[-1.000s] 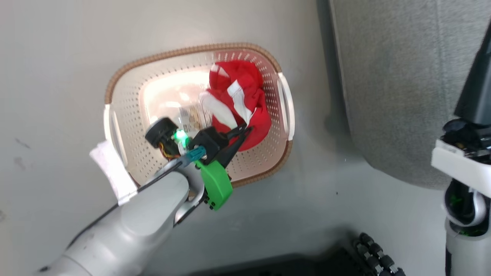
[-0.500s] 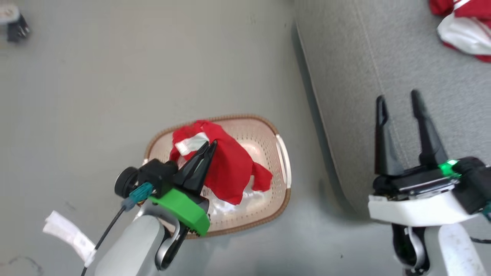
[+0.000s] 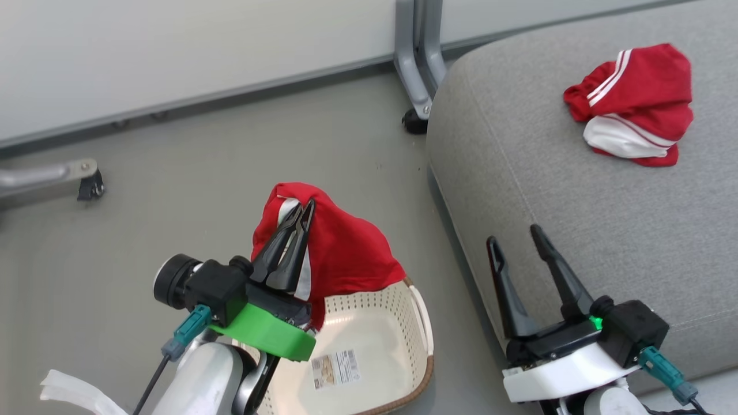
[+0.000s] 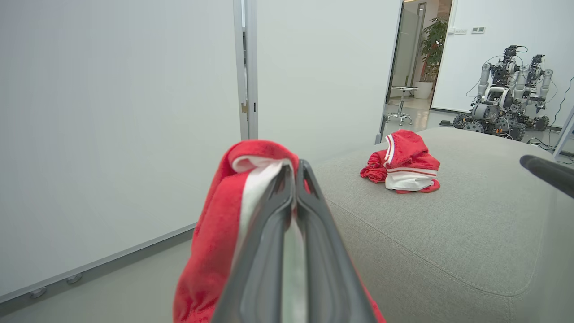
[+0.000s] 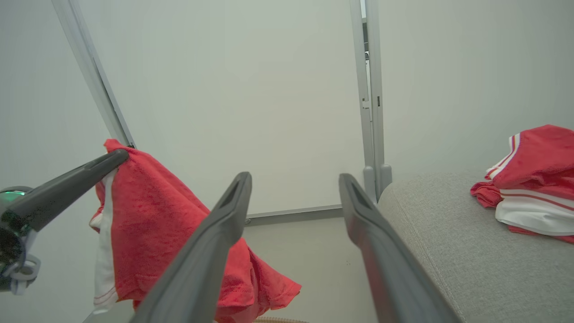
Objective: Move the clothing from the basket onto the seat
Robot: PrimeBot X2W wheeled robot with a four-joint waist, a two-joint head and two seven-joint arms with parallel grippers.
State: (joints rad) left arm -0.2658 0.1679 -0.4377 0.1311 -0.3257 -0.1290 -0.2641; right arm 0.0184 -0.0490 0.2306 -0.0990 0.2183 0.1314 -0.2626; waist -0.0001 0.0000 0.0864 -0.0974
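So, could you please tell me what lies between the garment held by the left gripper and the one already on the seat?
In the head view, only bare floor and then bare seat fabric separate the held garment from the other garment.

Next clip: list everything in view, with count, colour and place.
held garment: one, red with white, hanging from the left gripper above the basket
second garment: one, red with white stripes, crumpled on the seat
basket: one, cream, brown rim, on the floor beside the seat
paper label: one, white, inside the basket
seat: one, grey, right of the basket
castor legs: two, grey metal, by the wall
left gripper: one, dark, shut on the held garment
right gripper: one, dark, open, by the seat's edge
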